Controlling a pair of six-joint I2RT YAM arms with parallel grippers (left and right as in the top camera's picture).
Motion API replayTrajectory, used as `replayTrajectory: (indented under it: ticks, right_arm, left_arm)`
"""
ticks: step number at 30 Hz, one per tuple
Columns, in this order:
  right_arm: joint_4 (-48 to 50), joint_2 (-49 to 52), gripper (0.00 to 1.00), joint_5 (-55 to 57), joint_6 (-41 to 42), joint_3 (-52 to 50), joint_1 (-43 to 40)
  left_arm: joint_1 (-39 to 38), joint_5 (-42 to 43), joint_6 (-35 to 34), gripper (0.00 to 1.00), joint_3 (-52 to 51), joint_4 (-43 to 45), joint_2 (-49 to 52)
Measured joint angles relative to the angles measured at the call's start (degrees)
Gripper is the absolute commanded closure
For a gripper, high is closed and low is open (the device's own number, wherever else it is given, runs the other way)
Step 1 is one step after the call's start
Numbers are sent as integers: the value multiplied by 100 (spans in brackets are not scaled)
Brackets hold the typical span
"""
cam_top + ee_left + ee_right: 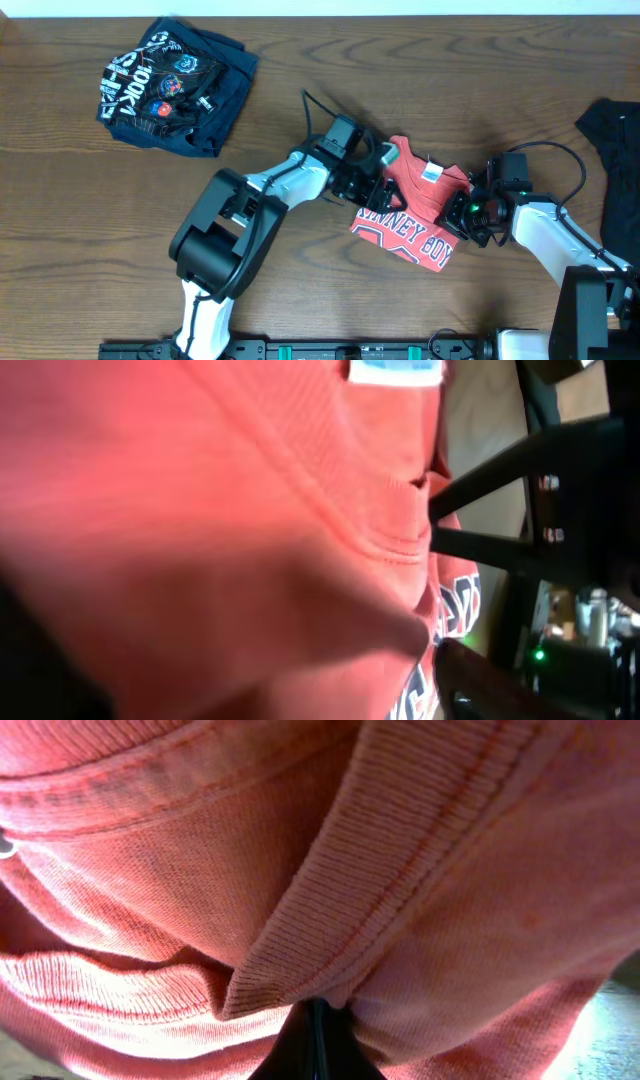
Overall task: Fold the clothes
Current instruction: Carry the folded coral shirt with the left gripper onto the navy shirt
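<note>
Fabric soft, light, floppy: we favour seams. Right gripper, frame centre-right, is clamped on the red T-shirt by its ribbed collar; the left gripper is not gripping yet.

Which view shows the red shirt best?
Overhead: most of the red shirt shows, folded, lettering readable. Left wrist shows blurred fabric, a label and the lettering's edge; right wrist only a close-up ribbed collar.

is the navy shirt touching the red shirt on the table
No, the navy shirt lies folded at upper left, with bare table between it and the red shirt.
</note>
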Motion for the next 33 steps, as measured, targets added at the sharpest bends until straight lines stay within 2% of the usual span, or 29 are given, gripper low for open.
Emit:
replayTrajectory:
  ticks: [1,3,6,12,17,22,26,33]
  right_arm:
    - [-2,0,99,7,0,0,0]
    - [-7,0,99,20,2,2,0]
    - [-13,-2,99,57,11,13,0]
    - [-212,-33,99,170,-92,116,-9]
    - [-518,-424,99,326,-424,140,-203]
    - [-588,-1539,97,321,-595,245,-262]
    - [-535,-2452,96,310,-651,365,-262]
    - [-741,-2879,97,280,-693,367,-262]
  left_arm:
    - [-57,7,20,57,-2,26,7]
    - [-129,7,-9,75,-7,107,11]
    - [-199,7,4,94,-9,247,11]
    - [-160,85,15,94,-11,315,11]
    - [205,649,-26,94,-4,221,-44]
    - [1215,866,-168,94,87,197,-621]
    - [2186,911,-459,94,599,501,-1102]
    - [3386,1008,-885,94,1589,1294,-1300]
